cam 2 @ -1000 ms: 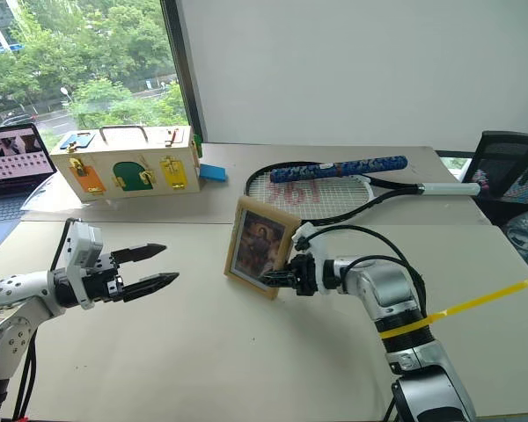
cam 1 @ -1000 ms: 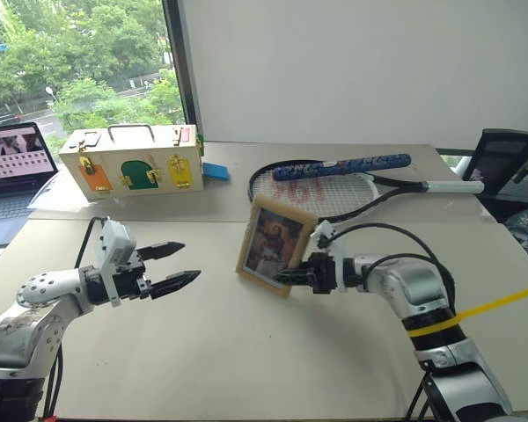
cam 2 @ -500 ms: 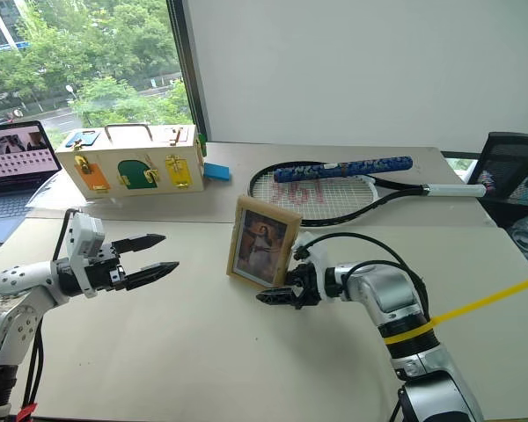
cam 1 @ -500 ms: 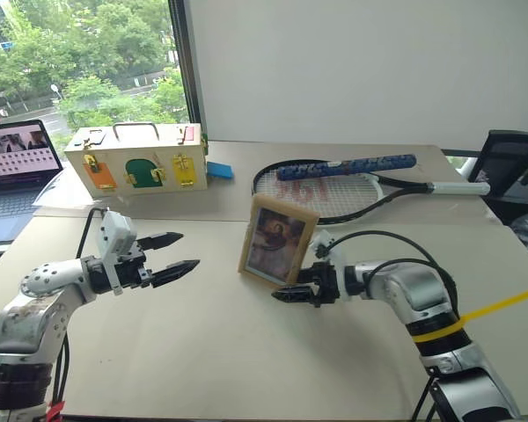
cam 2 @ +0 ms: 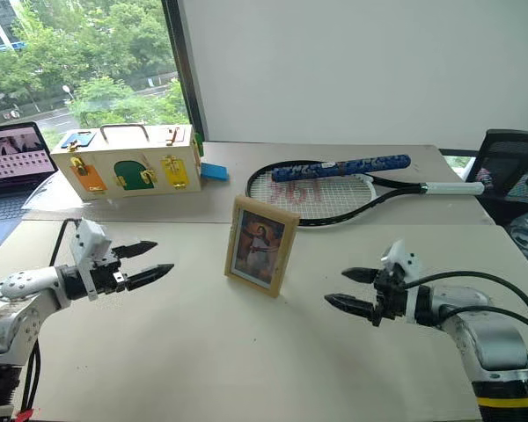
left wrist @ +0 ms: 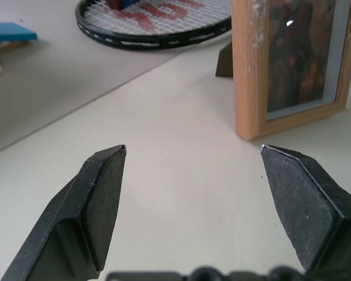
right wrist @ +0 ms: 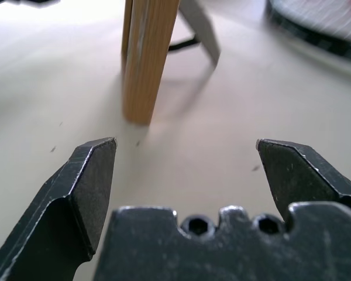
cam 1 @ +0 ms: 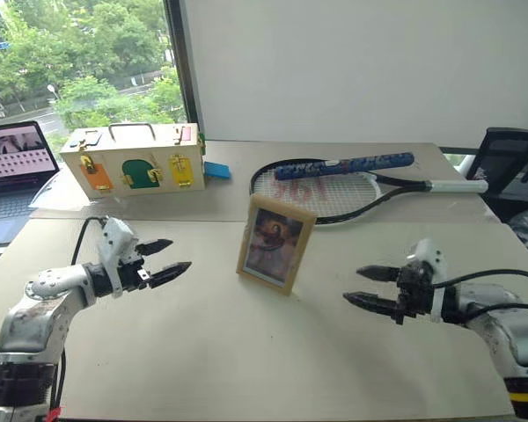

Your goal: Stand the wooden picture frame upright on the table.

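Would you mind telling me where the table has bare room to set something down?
The near table is bare between the left hand and right hand, in front of the wooden picture frame. The far side is crowded: latch box, blue block, tennis racket.

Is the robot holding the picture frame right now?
No, the wooden picture frame stands by itself on the table, with both open grippers, left and right, apart from it.

A pale wooden box (cam 1: 132, 162) with coloured doors and a wire handle sits near the window, a small blue block (cam 1: 216, 170) just beside it. A racket (cam 1: 352, 183) lies flat to the right, a laptop (cam 1: 13, 163) at far left, a dark chair (cam 1: 509, 171) at far right.
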Controlling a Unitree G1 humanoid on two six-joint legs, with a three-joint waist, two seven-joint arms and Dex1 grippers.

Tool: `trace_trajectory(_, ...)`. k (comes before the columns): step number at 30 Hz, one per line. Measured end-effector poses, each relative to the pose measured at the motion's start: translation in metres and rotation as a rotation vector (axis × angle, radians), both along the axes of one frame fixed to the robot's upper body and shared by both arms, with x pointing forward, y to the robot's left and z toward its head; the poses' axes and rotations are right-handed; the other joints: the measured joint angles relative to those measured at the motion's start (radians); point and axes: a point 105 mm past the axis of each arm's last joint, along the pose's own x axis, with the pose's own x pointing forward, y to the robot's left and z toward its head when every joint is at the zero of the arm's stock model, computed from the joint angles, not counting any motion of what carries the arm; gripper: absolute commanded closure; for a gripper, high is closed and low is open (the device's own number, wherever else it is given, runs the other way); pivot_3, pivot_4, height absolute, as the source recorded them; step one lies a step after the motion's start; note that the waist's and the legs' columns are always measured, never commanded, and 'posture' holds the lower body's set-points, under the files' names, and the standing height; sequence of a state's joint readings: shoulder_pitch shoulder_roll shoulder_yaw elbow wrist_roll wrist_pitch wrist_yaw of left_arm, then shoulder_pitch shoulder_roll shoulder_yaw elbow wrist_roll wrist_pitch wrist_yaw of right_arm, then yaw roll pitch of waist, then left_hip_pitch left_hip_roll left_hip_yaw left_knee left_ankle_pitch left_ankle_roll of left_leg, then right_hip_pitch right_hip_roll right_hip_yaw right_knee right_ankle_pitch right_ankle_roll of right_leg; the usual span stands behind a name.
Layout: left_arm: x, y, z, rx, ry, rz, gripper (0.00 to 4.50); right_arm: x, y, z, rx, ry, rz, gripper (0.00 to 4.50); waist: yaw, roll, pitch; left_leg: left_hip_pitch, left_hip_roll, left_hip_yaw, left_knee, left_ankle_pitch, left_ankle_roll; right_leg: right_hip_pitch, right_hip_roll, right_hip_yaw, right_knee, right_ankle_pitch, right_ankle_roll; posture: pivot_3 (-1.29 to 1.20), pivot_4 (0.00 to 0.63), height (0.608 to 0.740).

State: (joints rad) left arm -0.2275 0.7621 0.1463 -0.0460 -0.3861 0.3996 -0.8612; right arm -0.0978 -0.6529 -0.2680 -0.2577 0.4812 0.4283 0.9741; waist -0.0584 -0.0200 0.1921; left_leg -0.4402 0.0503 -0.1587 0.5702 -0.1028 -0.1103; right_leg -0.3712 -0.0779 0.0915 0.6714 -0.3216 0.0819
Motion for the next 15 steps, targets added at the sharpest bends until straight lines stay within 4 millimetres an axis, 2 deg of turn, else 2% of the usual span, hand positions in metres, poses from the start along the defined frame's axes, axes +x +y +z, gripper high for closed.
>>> trace_trajectory(3, -0.001, -0.004, -0.022, 0.041, -0.007, 0.028, 0.54, -0.004, -0.003, -0.013, 0.011, -0.039, -0.113, 0.05, 0.010, 0.000, 0.000, 0.000, 0.000, 0.001, 0.000, 0.000, 0.000, 0.000, 0.000, 0.001, -0.001, 0.001, 0.000, 0.00, 0.150, 0.722)
trace_trajectory(8, -0.003, -0.015, -0.030, 0.009, -0.038, 0.015, 0.54, -0.003, -0.001, -0.022, -0.013, -0.050, -0.186, 0.05, 0.012, 0.000, 0.000, 0.001, 0.000, 0.001, 0.001, 0.001, -0.001, 0.000, 0.000, 0.001, 0.001, 0.001, 0.000, 0.00, 0.150, 0.722)
trace_trajectory(15, -0.001, -0.022, -0.031, -0.026, -0.045, 0.011, 0.54, -0.001, 0.005, -0.021, -0.010, -0.066, -0.204, 0.05, 0.016, 0.000, 0.000, 0.001, 0.000, 0.001, 0.001, 0.001, -0.001, 0.000, 0.000, 0.001, 0.000, 0.001, 0.000, 0.00, 0.150, 0.722)
